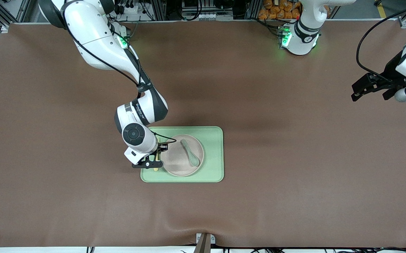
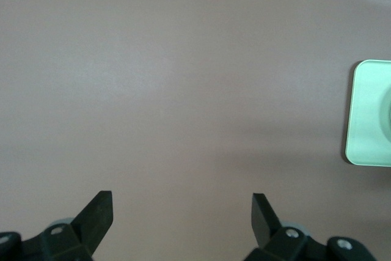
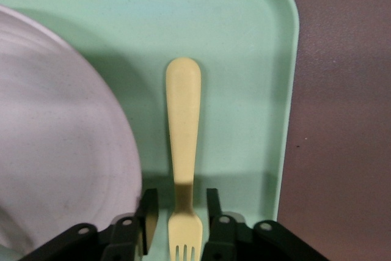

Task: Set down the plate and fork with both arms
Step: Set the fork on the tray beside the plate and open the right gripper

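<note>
The pale beige-pink plate point(image 1: 174, 161) lies on the light-green tray point(image 1: 213, 154), with a muted-green spoon point(image 1: 191, 154) resting in it. Beside the plate, at the tray's edge toward the right arm's end, the pale-yellow fork point(image 1: 156, 169) lies flat on the tray. My right gripper point(image 1: 156, 154) is low over it. In the right wrist view the fork point(image 3: 183, 126) runs between the fingers of the right gripper point(image 3: 180, 197), which are open with a gap on each side; the plate point(image 3: 55, 139) is alongside. My left gripper point(image 1: 370, 92) waits open and empty at the left arm's end; the left wrist view shows it point(image 2: 182, 203) over bare mat.
Brown mat covers the whole table. The tray's raised rim point(image 3: 287, 90) runs close beside the fork, and a corner of the tray point(image 2: 369, 114) shows in the left wrist view. A small bracket point(image 1: 204, 240) sits at the table's front edge.
</note>
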